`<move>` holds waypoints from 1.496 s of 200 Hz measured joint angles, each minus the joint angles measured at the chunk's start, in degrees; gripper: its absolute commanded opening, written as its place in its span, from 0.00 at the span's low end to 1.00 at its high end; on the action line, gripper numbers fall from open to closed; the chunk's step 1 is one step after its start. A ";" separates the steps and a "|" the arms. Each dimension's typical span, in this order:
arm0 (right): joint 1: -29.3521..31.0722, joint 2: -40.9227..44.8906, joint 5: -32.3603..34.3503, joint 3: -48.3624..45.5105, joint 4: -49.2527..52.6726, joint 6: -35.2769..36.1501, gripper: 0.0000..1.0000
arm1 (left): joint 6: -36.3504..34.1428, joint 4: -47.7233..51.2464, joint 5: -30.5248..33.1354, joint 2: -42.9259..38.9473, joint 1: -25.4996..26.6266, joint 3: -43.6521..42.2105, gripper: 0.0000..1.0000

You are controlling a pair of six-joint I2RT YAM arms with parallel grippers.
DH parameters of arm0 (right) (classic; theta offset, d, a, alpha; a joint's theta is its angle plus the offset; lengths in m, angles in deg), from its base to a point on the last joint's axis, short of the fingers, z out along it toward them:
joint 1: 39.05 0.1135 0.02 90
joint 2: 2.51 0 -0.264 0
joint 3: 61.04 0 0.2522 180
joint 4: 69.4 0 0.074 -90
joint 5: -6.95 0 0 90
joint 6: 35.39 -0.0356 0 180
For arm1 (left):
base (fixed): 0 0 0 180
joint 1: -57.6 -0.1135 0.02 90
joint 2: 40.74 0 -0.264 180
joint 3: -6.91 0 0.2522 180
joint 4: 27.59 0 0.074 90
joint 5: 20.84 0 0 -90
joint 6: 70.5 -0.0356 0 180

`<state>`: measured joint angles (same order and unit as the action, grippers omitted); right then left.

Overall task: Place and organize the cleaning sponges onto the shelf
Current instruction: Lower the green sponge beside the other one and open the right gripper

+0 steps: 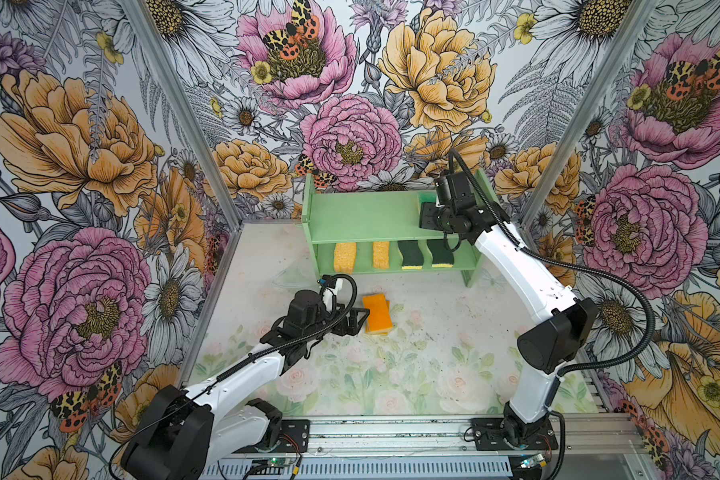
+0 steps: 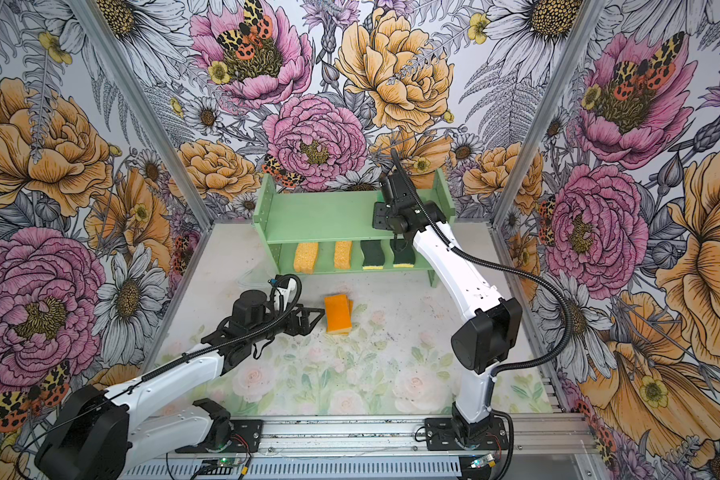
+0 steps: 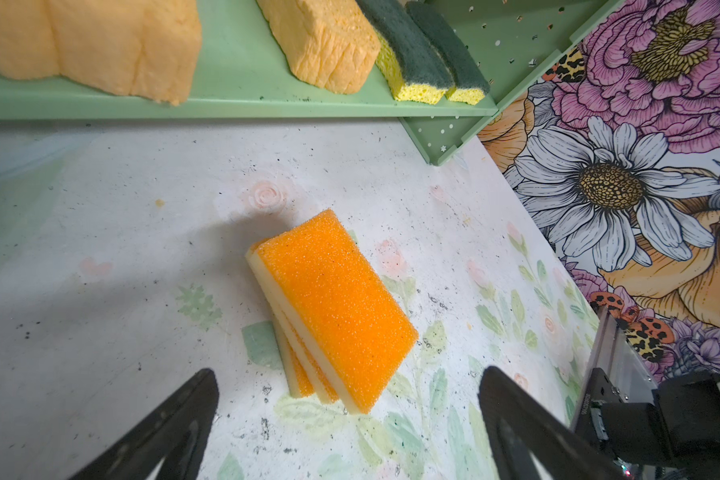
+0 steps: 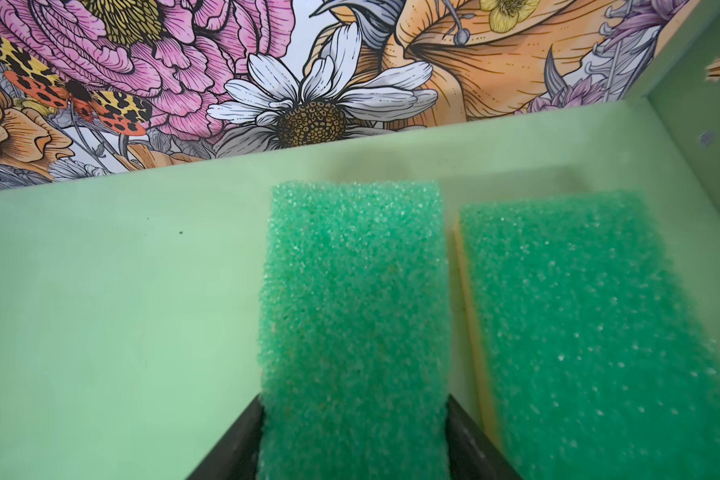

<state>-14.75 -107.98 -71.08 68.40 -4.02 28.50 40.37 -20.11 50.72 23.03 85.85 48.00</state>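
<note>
Two black fingers of the right gripper (image 4: 355, 401) rest against the long sides of a green-topped sponge (image 4: 354, 291); from the wrist view I can't tell whether they pinch it or merely touch it, since the foam shows no squeeze. The sponge lies flat on the top tier of the shelf (image 1: 362, 216), just beside a second green-topped sponge (image 4: 591, 332) that sits next to the side panel; a narrow gap parts the two. On the left gripper (image 1: 360, 321) the jaws stand wide apart and hold nothing; they point at a skewed stack of three orange-topped sponges (image 1: 377, 312) on the table (image 1: 350, 374), a little below the middle of both top views, close to the stack but not touching it.

By my reckoning about two thirds is done; the lower tier carries two porous yellow sponges (image 1: 345, 255) and two wavy dark-green ones (image 1: 410, 254) in a spaced row, and the top tier has its green pair at the right end; the three orange ones are left, and the bare left stretch of the top tier looks the place for them.

The right arm rises from its base at the lower right of the top views, elbow bent high, its wrist laid over the shelf's right end; the left arm stretches from the lower left corner toward centre, gripper held low over the table.
</note>
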 measured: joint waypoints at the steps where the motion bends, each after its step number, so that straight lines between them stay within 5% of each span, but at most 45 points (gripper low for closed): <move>1: 0.00 0.00 0.00 0.00 0.00 0.02 0.64 | 0.00 -0.02 0.00 0.00 0.00 -0.02 0.99; 299: 0.00 0.83 -1.33 -2.03 -1.27 2.19 0.70 | 0.02 -1.05 0.00 0.00 0.00 -0.90 0.99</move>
<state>-14.75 -107.15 -72.41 66.36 -5.29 30.68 40.39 -21.16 50.72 23.03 85.85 47.11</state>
